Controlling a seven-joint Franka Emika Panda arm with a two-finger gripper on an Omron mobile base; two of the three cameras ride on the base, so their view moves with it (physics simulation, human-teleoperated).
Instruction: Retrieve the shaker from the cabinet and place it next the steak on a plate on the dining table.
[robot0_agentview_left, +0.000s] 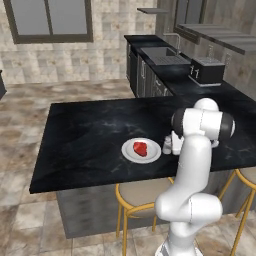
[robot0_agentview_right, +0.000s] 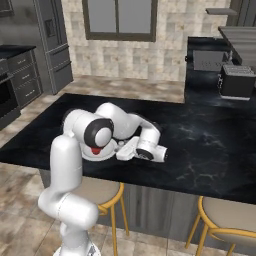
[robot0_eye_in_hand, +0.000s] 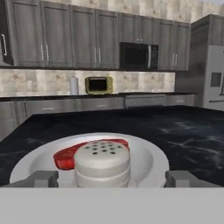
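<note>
Hand view, for your record: shaker (robot0_eye_in_hand: 102, 162) standing beside the plate (robot0_eye_in_hand: 151, 159) close in front of the steak (robot0_eye_in_hand: 65, 158) on the dining table (robot0_eye_in_hand: 183, 131), jaws spread wide either side and holding nothing; placement looks done, only withdrawal left.

A whitish-grey shaker (robot0_eye_in_hand: 102, 162) with small dark holes in its cap sits before a red steak (robot0_eye_in_hand: 70, 156) on a plain white plate (robot0_eye_in_hand: 151, 159). The dining table (robot0_agentview_left: 95, 135) is black stone with pale marbled veins. Grey wood-grain cabinets (robot0_eye_in_hand: 65, 37) line a beige tiled wall (robot0_eye_in_hand: 48, 82).
</note>
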